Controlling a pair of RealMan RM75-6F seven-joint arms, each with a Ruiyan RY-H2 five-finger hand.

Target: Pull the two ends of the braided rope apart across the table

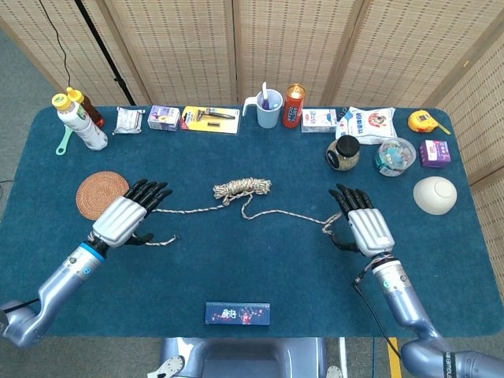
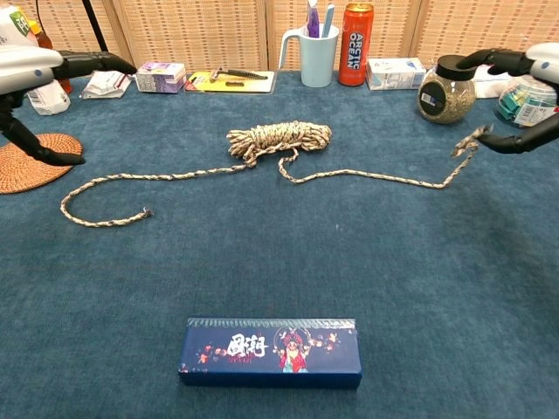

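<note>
The rope (image 1: 240, 189) lies on the blue counter (image 1: 260, 268) with its coiled bundle near the middle, just in front of the cup (image 1: 268, 109) and can (image 1: 294, 105) at the back row. From the bundle one strand runs toward the robot's left, curls round in a loop and ends in a frayed tip on the cloth, close under the left hand (image 1: 126, 219). That hand hovers over the loop with its fingers (image 1: 151, 191) spread and stretched forward; it holds nothing, and in the chest view its thumb hangs down clear of the rope. The other strand runs from the bundle toward the right, dips, then rises to the right hand (image 1: 364, 227). The right hand's fingers (image 1: 345, 197) are also spread, and the rope end sits at the tip of its thumb; the chest view suggests the end is lifted off the counter there, though whether it is pinched or merely touching I cannot tell. A woven coaster (image 1: 101, 194) lies just beyond the left hand, apart from the rope. A jar (image 1: 343, 153) stands behind the right hand, and a white bowl (image 1: 435, 194) sits well off toward the right edge. A dark printed box (image 1: 237, 313) lies at the near edge, well apart from the rope.
</note>
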